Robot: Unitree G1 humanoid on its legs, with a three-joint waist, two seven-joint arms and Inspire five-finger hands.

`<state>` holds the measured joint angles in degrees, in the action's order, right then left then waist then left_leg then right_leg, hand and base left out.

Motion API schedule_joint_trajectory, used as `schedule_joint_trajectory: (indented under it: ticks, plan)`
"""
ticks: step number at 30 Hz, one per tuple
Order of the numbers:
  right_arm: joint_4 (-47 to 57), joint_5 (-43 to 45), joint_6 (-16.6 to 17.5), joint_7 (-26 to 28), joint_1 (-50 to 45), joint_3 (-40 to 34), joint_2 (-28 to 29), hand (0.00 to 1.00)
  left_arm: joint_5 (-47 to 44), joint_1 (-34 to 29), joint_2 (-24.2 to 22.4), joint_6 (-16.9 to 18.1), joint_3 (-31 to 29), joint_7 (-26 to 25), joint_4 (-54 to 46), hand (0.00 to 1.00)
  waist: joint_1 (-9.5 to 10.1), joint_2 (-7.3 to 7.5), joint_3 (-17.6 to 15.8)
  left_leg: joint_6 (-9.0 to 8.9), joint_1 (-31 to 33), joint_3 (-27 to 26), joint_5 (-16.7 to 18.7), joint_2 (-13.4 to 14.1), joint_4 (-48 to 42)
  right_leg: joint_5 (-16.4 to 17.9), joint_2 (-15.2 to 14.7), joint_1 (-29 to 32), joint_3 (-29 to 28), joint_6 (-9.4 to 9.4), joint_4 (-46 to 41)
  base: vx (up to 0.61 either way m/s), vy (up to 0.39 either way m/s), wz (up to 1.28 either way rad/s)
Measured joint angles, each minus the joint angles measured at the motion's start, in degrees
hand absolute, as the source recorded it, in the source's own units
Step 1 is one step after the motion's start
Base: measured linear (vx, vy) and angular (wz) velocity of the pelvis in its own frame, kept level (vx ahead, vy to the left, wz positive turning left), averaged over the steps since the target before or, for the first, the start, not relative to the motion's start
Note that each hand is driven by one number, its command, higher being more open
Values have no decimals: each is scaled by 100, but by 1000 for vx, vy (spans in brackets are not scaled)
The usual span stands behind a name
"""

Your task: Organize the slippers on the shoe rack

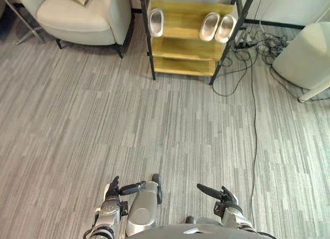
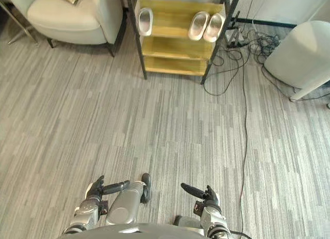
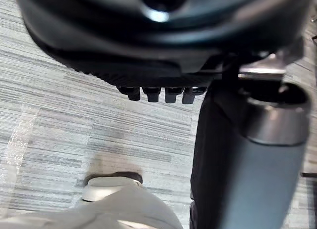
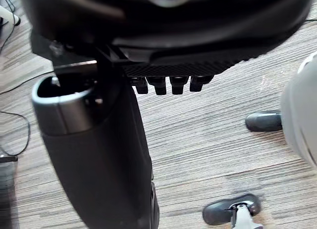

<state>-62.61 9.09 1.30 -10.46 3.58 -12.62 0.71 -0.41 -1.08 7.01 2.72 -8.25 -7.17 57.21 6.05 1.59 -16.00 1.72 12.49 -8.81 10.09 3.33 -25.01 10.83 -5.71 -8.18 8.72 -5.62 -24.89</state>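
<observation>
The shoe rack [image 1: 181,49] has yellow wooden shelves in a black frame and stands far ahead against the wall. One silver-grey slipper [image 1: 156,22] lies alone at the left of a shelf. Two more slippers [image 1: 210,26] [image 1: 225,28] lie side by side at its right. My left hand [image 1: 111,197] hangs low near my body, far from the rack, open and holding nothing; its fingers [image 3: 158,94] are straight over bare floor. My right hand [image 1: 225,198] is likewise low, open and holding nothing, its fingers [image 4: 171,84] straight.
A beige armchair [image 1: 77,14] stands left of the rack. A white rounded seat [image 1: 304,53] sits at the right. Tangled cables [image 1: 255,43] lie by the rack's right leg. Grey striped carpet [image 1: 154,125] stretches between me and the rack.
</observation>
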Motion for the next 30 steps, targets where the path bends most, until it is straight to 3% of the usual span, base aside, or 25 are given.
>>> schedule_joint_trajectory:
  ticks: [1, 2, 3, 4, 5, 7, 9, 11, 12, 13, 14, 16, 17, 18, 19, 21, 24, 25, 26, 27, 28, 29, 30]
  plan:
    - [11, 0, 22, 21, -1, 43, -2, 100, 2, -26, 27, -37, 51, -2, 5, 100, -4, 22, 34, 30, -155, -35, 140, -5, 24, -150, -125, 362, -15, -277, -842, 318, 129, -24]
    - [56, -16, 25, 75, -6, 54, 14, 100, 45, -18, 99, -97, 126, 9, 67, 100, -38, 41, 30, 77, -445, -58, 314, -82, 97, -418, -419, 1004, -2, -571, -2311, 453, 139, -10]
    - [198, -49, 38, 96, -5, 49, -22, 100, 100, -28, 133, -120, 190, 2, 93, 100, -125, 70, 49, 99, -735, -30, 429, -131, 178, -169, -583, 1468, 92, -223, -3081, 399, 96, 2]
    - [209, -51, 39, 100, -4, 47, -24, 100, 100, -30, 133, -122, 199, 1, 92, 100, -132, 70, 50, 99, -770, -26, 443, -132, 190, -141, -588, 1510, 107, -189, -3117, 344, 54, 21]
    - [321, -67, 62, 113, 3, 61, -40, 100, 101, -38, 146, -138, 241, -4, 103, 100, -181, 60, 50, 93, -1221, 15, 478, -135, 467, 140, -602, 1910, 394, -4, -2995, 379, 7, 23]
    - [332, -69, 103, 119, 30, 70, -49, 100, 102, -29, 132, -142, 241, 2, 124, 100, -233, 46, 55, 76, -1561, 98, 468, -119, 752, 286, -530, 2154, 648, 159, -2253, 399, -24, 34]
    - [340, -67, 145, 147, 103, 89, -86, 100, 110, -11, 72, -143, 243, 4, 155, 100, -361, -41, 50, 7, -1939, 290, 486, -18, 1087, 202, -271, 2472, 690, 177, -626, 412, -106, 50]
    - [323, -69, 142, 147, 130, 90, -122, 100, 109, -16, 38, -143, 243, 7, 159, 100, -372, -90, 42, -120, -2152, 383, 560, 57, 1224, -174, -125, 2524, 666, 173, 273, 560, -190, 39]
    - [293, -73, 121, 152, 104, 92, -131, 100, 111, -35, 44, -143, 240, 7, 176, 100, -377, -70, 54, -282, -2347, 494, 661, 74, 1309, -716, -74, 2508, 603, 237, 680, 435, -184, 53]
    - [273, -81, 97, 154, 54, 87, -165, 100, 116, -42, 41, -144, 237, 7, 223, 100, -394, -37, 101, -409, -2511, 627, 755, 119, 1359, -1318, -22, 2424, 477, 496, 617, 569, -290, 55]
    - [194, -128, 83, 157, 60, 74, -267, 100, 139, -32, -91, -132, 228, 2, 326, 100, -349, -279, 195, -453, -2552, 710, 760, 344, 1262, -927, 119, 2417, 609, 641, 305, 815, -400, 43]
    - [155, -128, 60, 159, 48, -46, -301, 100, 166, -73, -186, -132, 196, 19, 342, 100, -356, -439, 285, -497, -2311, 844, 736, 534, 555, -600, 258, 2268, 792, 740, 235, 641, -306, 27]
    - [188, -126, 53, 155, 14, -85, -298, 100, 203, -57, -205, -133, 23, 32, 332, 100, -380, -481, 274, -684, -1934, 931, 589, 653, -439, -438, 330, 2026, 892, 779, 305, 317, -163, 35]
    - [217, -125, 50, 151, -32, -81, -301, 100, 216, -55, -286, -136, -125, 32, 284, 100, -368, -510, 257, -735, -1497, 993, 297, 770, -1481, -355, 411, 1749, 977, 810, 466, 574, -294, 37]
    - [246, -120, 49, 139, -84, -79, -283, 100, 215, -66, -291, -126, -244, 30, 201, 100, -313, -531, 230, -777, -949, 891, 230, 1025, -2725, -281, 557, 1312, 1031, 865, 705, 430, -221, 27]
    - [284, -115, 51, 129, -114, -79, -191, 100, 212, -66, -246, -98, -245, 37, 70, 100, -270, -439, 160, -728, -425, 617, 402, 1169, -3443, -231, 628, 808, 1074, 886, 1051, 381, -175, 14]
    - [311, -68, 50, 105, -90, -76, -64, 100, 207, -35, -194, -34, -204, 20, -191, 100, -146, -265, 81, -623, 389, 256, 614, 994, -2631, -247, 623, 250, 1038, 852, 1602, 377, -40, -4]
    - [299, -48, 46, 97, -65, -72, -34, 100, 201, 3, -190, -27, -199, 17, -200, 100, -45, -288, 73, -635, 522, 255, 613, 740, -1539, -237, 565, 64, 970, 801, 1766, 448, 137, -22]
    - [292, -45, 46, 91, -65, -68, -34, 100, 200, 12, -191, -27, -195, 13, -198, 100, -25, -258, 56, -632, 536, 289, 480, 567, -802, -190, 501, -35, 935, 694, 1836, 456, 220, -28]
    - [221, -32, 50, 78, -73, -35, -57, 100, 196, 5, -207, -25, -157, 3, -174, 100, 0, -287, 57, -611, 444, 363, -388, 380, 232, -57, 443, -174, 835, 478, 1852, 409, 220, -32]
    - [80, -29, 34, 66, -70, 70, -29, 100, 177, -5, -162, -26, -165, 5, -139, 100, 48, -178, 40, -290, 202, 267, -678, 254, 440, -2, 358, -289, 688, 392, 1883, 419, 195, -24]
    - [44, -29, -1, 76, -66, 195, 13, 100, 140, 1, -101, -26, -156, 2, -122, 100, 33, -45, 95, -235, 164, 218, -612, 135, 473, -14, 234, -277, 618, 385, 1899, 344, 128, -14]
    - [40, -29, -4, 77, -95, 259, 19, 100, 116, 10, -78, -25, -154, 3, -123, 100, 33, -8, 108, -186, 169, 191, -521, 100, 411, -17, 176, -277, 571, 374, 1864, 476, 199, -12]
